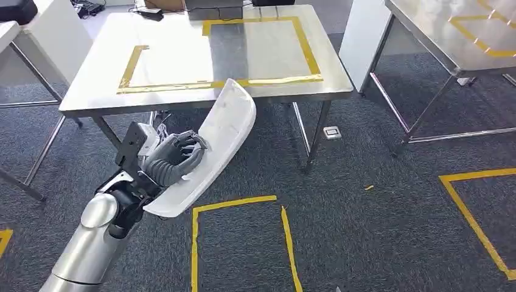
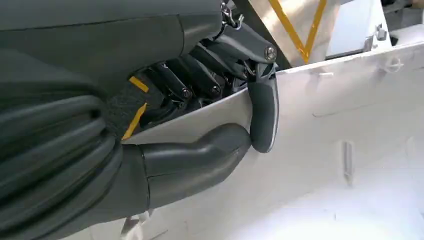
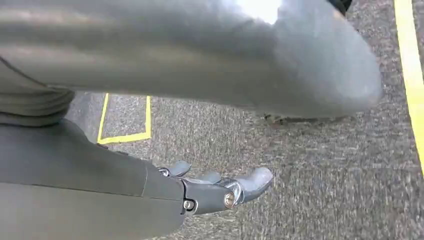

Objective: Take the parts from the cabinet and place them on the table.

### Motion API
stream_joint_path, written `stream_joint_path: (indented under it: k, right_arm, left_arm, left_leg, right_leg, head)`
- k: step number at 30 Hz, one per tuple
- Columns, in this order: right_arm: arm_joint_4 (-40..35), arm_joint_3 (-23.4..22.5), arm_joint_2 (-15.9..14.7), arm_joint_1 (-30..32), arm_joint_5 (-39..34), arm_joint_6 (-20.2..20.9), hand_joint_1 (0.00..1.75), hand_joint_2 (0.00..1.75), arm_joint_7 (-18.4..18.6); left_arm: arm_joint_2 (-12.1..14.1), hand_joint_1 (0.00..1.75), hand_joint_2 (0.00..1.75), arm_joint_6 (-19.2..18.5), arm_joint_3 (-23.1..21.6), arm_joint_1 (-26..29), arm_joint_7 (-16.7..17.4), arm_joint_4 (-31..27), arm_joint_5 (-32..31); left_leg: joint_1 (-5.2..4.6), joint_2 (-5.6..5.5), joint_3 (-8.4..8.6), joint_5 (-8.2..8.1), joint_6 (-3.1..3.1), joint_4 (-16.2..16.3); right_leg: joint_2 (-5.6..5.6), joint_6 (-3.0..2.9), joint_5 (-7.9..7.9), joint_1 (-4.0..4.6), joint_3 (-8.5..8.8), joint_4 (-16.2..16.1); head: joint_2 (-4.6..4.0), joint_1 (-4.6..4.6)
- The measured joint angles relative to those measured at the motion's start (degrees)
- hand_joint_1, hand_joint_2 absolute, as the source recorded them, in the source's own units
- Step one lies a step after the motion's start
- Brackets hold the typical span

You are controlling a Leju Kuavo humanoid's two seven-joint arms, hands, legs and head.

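The part (image 1: 213, 152), a long curved white panel, is carried above the carpet (image 1: 377, 213), tilted, its upper end near the front edge of the table (image 1: 182, 100) but not yet over it. The left hand (image 1: 173, 159) grasps the part along one long edge; the left wrist view shows the thumb (image 2: 200, 157) pressed on the panel's inner face and the fingers (image 2: 200, 75) hooked over its rim. The right hand (image 3: 220, 190) hangs over the carpet, holding nothing, fingers loosely apart. Yellow tape (image 1: 255, 80) marks a rectangle on the tabletop. The step in hand appears to be the carry to the table; the next move likely calls for closing the gap, raising the part over the edge, and laying it inside the taped rectangle before release.
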Motion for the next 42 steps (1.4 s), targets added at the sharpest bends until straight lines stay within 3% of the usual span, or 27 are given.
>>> stream_joint_path:
  k: [3,4,5,6,8,9,10,11,14,15,18,20,21,23,25,26,27,29,31,32,35,36,37,38,39,40,42]
  right_arm:
    - [0.0,0.0,0.0,-0.1,0.0,0.0,0.0,0.0,-0.1]
    - [0.0,0.0,0.0,-0.1,0.0,0.0,0.0,0.0,-0.1]
    - [0.0,-0.1,0.0,0.0,0.0,0.0,0.0,0.0,-0.1]
    - [0.0,-0.1,0.0,0.1,0.0,0.0,0.0,0.0,-0.2]
    - [0.0,-0.3,0.0,0.0,0.0,0.0,0.0,0.0,-0.2]
    - [0.0,-0.3,0.0,0.0,0.0,0.0,0.0,0.0,-0.2]
    - [0.0,-0.3,0.2,0.0,0.0,0.1,0.0,0.0,-0.2]
    - [0.0,-0.3,0.2,-0.1,0.0,0.1,0.0,0.0,-0.3]
    - [0.0,-0.4,0.2,0.1,0.0,0.1,0.0,0.0,-0.3]
    - [0.0,-0.4,0.2,0.1,0.0,0.1,0.0,0.0,-0.4]
    - [0.0,-0.4,0.1,0.1,0.1,0.1,0.0,0.0,-0.5]
    - [0.0,-0.4,0.1,0.2,0.2,0.2,0.0,0.0,-0.4]
    - [0.0,-0.4,0.1,0.3,0.2,0.3,0.0,0.0,-0.4]
    - [0.0,-0.4,0.1,0.4,0.2,0.4,0.0,0.0,-0.4]
    - [0.1,-0.4,0.4,0.5,0.2,0.6,0.0,0.0,-0.4]
    - [0.1,-0.4,0.4,0.3,0.2,0.6,0.0,0.0,-0.4]
    - [0.1,-0.4,0.4,0.2,0.2,0.7,0.0,0.0,-0.4]
    - [0.1,-0.4,0.4,0.3,0.2,0.7,0.0,0.0,-0.4]
    - [0.1,-0.4,0.3,0.2,0.2,0.7,0.0,0.0,-0.5]
    - [0.1,-0.4,0.3,0.1,0.2,0.7,0.0,0.0,-0.5]
    - [0.1,-0.4,0.3,0.3,0.2,0.7,0.0,0.0,-0.5]
    - [0.1,-0.4,0.3,0.4,0.2,0.7,0.0,0.0,-0.5]
    - [0.1,-0.4,0.2,0.4,0.2,0.7,0.0,0.0,-0.5]
    - [0.1,-0.4,0.2,0.5,0.2,0.7,0.0,0.0,-0.5]
    - [0.1,-0.4,0.2,0.5,0.2,0.5,0.0,0.0,-0.5]
    - [0.1,-0.4,0.2,0.6,0.2,0.5,0.0,0.0,-0.5]
    - [0.1,-0.4,0.2,0.4,0.3,0.5,0.0,0.0,-0.3]
  left_arm:
    - [-0.3,1.75,1.75,0.0,0.1,0.5,0.0,-0.2,0.0]
    - [-0.3,1.75,1.75,0.0,0.1,0.8,0.0,-0.2,0.0]
    - [-0.4,1.75,1.75,0.0,0.1,1.2,0.0,-0.2,0.0]
    - [-0.4,1.75,1.75,0.0,0.1,1.4,0.0,-0.2,0.0]
    - [-0.4,1.75,1.75,0.0,0.1,1.5,0.0,-0.4,0.0]
    - [-0.5,1.75,1.75,0.1,0.1,1.5,-0.1,-0.5,0.0]
    - [-0.5,1.75,1.75,0.1,0.1,1.5,-0.1,-0.5,0.0]
    - [-0.5,1.75,1.75,0.1,0.2,1.6,-0.1,-0.6,0.0]
    - [-0.6,1.75,1.75,0.2,0.8,1.6,-0.1,-0.6,0.0]
    - [-0.6,1.75,1.75,0.3,1.0,1.6,-0.2,-0.7,0.0]
    - [-0.6,1.75,1.75,0.3,1.1,1.7,-0.1,-0.8,0.0]
    - [-0.6,1.75,1.75,0.3,1.1,2.1,-0.1,-0.8,0.0]
    - [-0.5,1.75,1.75,0.3,1.1,2.2,-0.1,-0.8,0.0]
    - [-0.5,1.75,1.75,0.3,1.4,2.2,-0.1,-0.8,0.0]
    - [-0.3,1.75,1.75,0.3,1.5,2.2,-0.1,-0.8,-0.1]
    - [-0.3,1.75,1.75,0.3,1.5,2.3,0.0,-0.8,-0.2]
    - [-0.3,1.75,1.75,0.3,1.6,2.4,0.0,-1.0,-0.2]
    - [-0.3,1.75,1.75,0.3,1.6,2.2,0.0,-1.2,-0.2]
    - [-0.3,1.75,1.75,0.3,1.7,2.1,0.0,-1.3,-0.2]
    - [-0.5,1.75,1.75,0.3,1.7,2.1,0.0,-1.3,-0.2]
    - [-0.7,1.75,1.75,0.3,1.7,2.3,0.0,-1.3,-0.2]
    - [-0.7,1.75,1.75,0.3,1.7,2.3,0.1,-1.3,-0.2]
    - [-0.7,1.75,1.75,0.3,1.7,2.4,0.1,-1.3,-0.2]
    - [-0.8,1.75,1.75,0.3,1.7,2.4,0.1,-1.3,-0.2]
    - [-0.8,1.75,1.75,0.3,1.7,2.4,0.2,-1.3,-0.2]
    - [-0.8,1.75,1.75,0.3,1.7,2.3,0.2,-1.2,-0.2]
    - [-0.8,1.75,1.75,0.1,1.8,2.2,0.5,-1.0,-0.1]
  left_leg:
    - [0.11,0.07,-0.09,-0.11,0.1,0.2]
    - [0.13,0.08,-0.08,-0.23,0.01,0.3]
    - [0.25,0.05,-0.02,-0.41,-0.21,0.5]
    - [0.42,-0.01,0.06,-0.64,-0.49,0.7]
    - [1.09,-0.21,0.21,-1.45,-1.33,1.6]
    - [1.12,-0.2,0.08,-1.96,-1.94,2.1]
    - [0.98,-0.33,0.04,-2.2,-2.41,2.3]
    - [0.87,-0.38,-0.08,-2.37,-2.82,2.1]
    - [0.97,-0.32,0.72,-2.49,-3.89,2.4]
    - [1.0,0.9,0.02,-2.55,-3.99,3.7]
    - [0.91,2.17,-6.87,-6.29,-4.33,15.0]
    - [0.87,2.24,-10.85,-8.37,-4.08,19.6]
    - [0.8,2.24,-10.89,-7.55,-3.74,18.1]
    - [0.32,2.28,-8.45,-2.71,-2.63,10.1]
    - [-0.69,2.78,-6.82,4.45,-1.06,2.8]
    - [-0.89,2.64,-6.51,2.53,-1.24,2.6]
    - [-0.99,2.54,-5.66,2.78,-1.03,2.5]
    - [-0.83,2.1,-4.23,2.64,-0.46,1.6]
    - [-0.48,2.01,-2.58,1.88,0.24,0.6]
    - [-0.4,1.97,-2.08,1.36,0.47,0.6]
    - [-0.37,1.51,0.01,-0.65,0.56,0.7]
    - [-0.34,1.32,0.96,-1.45,0.45,0.7]
    - [-0.3,1.24,1.9,-2.19,0.33,0.8]
    - [-0.21,1.17,2.85,-2.97,0.13,0.9]
    - [-0.15,1.16,3.74,-3.82,-0.18,1.0]
    - [-0.34,1.12,3.69,-4.71,-0.54,1.1]
    - [-0.57,0.9,4.44,-5.99,-1.31,1.1]
  right_leg:
    - [-0.03,0.55,-6.47,-0.15,-5.87,11.4]
    - [-0.04,0.73,-7.53,-0.2,-7.63,14.5]
    - [-0.04,1.01,-7.17,-0.36,-8.25,15.0]
    - [-0.05,1.19,-5.47,-0.54,-7.42,12.7]
    - [-0.04,1.37,-0.02,-0.96,-2.61,2.4]
    - [0.18,1.71,0.97,-1.23,-1.2,-1.4]
    - [0.57,1.13,-0.91,-0.65,-1.94,-1.2]
    - [0.4,-0.08,-1.16,-0.54,-1.77,-0.9]
    - [0.21,-1.83,-0.36,-0.6,-0.8,-0.9]
    - [0.11,-2.31,-0.66,-0.61,-0.14,-1.1]
    - [-0.25,-3.05,-1.87,-0.27,1.16,-1.1]
    - [-0.36,-3.25,-2.89,-0.01,2.24,-1.1]
    - [-0.36,-3.27,-3.47,0.1,3.0,-1.1]
    - [-0.39,-3.18,-4.75,0.39,4.81,-1.2]
    - [-0.5,-2.9,-6.0,0.48,5.84,-1.1]
    - [-0.25,-2.32,-6.47,0.53,6.23,-1.6]
    - [-0.42,-1.99,-6.67,0.48,6.5,-2.3]
    - [-0.45,-1.19,-4.98,0.57,7.09,-0.9]
    - [-0.31,-0.99,-2.31,0.39,2.34,6.9]
    - [-0.31,-0.89,-2.93,0.4,-0.46,10.5]
    - [-0.33,-0.03,-10.46,0.26,-6.61,14.9]
    - [-0.33,0.18,-11.29,0.18,-7.32,13.7]
    - [-0.33,0.3,-10.28,0.11,-7.15,11.1]
    - [-0.33,0.31,-7.58,0.06,-6.44,7.2]
    - [-0.34,0.44,-3.33,0.01,-5.41,2.8]
    - [-0.38,0.49,3.17,-0.1,-4.91,-1.5]
    - [-0.48,-1.25,3.06,0.41,-4.29,-1.7]
  head:
    - [0.0,0.15]
    - [0.0,0.13]
    - [0.0,0.15]
    - [0.0,0.13]
    - [0.0,0.15]
    - [0.0,0.26]
    - [0.0,0.55]
    - [0.0,0.46]
    - [0.0,0.52]
    - [0.0,0.5]
    - [0.0,0.22]
    - [0.0,0.22]
    - [0.0,0.2]
    - [0.0,0.22]
    - [0.0,0.28]
    - [0.0,0.3]
    - [0.0,0.28]
    - [0.0,0.33]
    - [0.0,0.33]
    - [0.0,0.46]
    - [0.0,0.41]
    - [0.0,0.39]
    - [0.0,0.41]
    - [0.0,0.39]
    - [0.0,0.41]
    - [0.0,0.48]
    - [0.0,0.44]
